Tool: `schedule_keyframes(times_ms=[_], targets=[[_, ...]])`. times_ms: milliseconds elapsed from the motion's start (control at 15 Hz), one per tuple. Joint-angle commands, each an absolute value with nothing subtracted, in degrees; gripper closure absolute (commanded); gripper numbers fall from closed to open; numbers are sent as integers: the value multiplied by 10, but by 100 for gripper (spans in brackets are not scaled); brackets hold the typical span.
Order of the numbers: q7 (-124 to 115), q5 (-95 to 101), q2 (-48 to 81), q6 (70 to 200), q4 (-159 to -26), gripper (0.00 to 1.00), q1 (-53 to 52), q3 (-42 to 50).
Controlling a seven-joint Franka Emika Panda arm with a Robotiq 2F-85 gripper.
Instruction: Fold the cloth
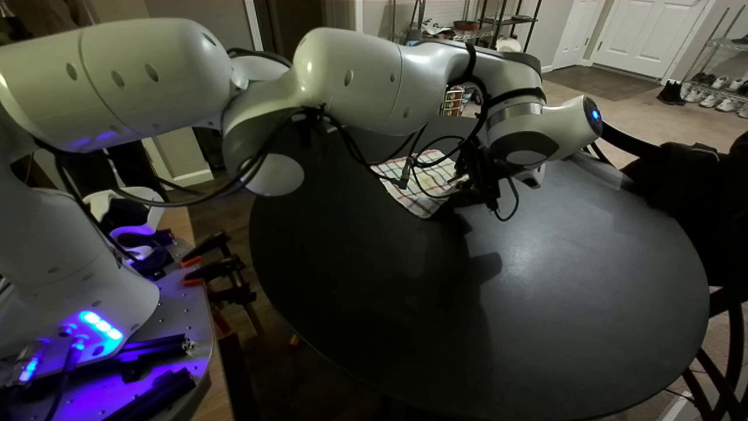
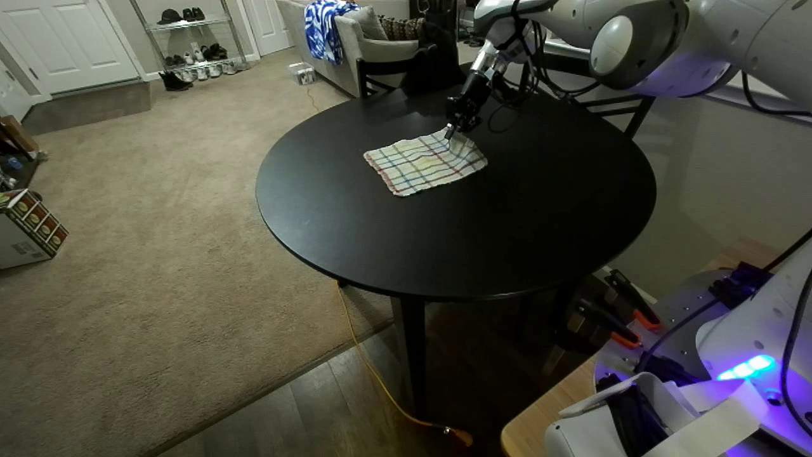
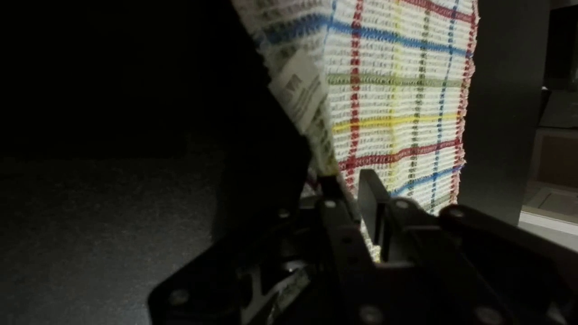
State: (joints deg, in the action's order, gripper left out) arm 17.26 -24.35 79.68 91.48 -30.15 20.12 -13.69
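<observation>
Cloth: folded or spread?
Spread: in an exterior view, the cloth lies mostly flat on the table, slightly rumpled near the gripper.

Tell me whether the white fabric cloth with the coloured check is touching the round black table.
Touching. In an exterior view the white checked fabric cloth lies spread on the round black table, its near corner flat against the top.

At upper right, a checked cloth (image 3: pixel 402 97) is seen, its edge framed between the close-set fingers of the gripper (image 3: pixel 354 196) at lower centre.
</observation>
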Motion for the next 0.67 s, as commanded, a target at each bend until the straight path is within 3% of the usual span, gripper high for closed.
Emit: schedule_keyframes(times_ms=[0,600], targets=[[150,-237,791,930,-300,100,195,-124],[104,-221,787,1010,-279,99,160,-66]])
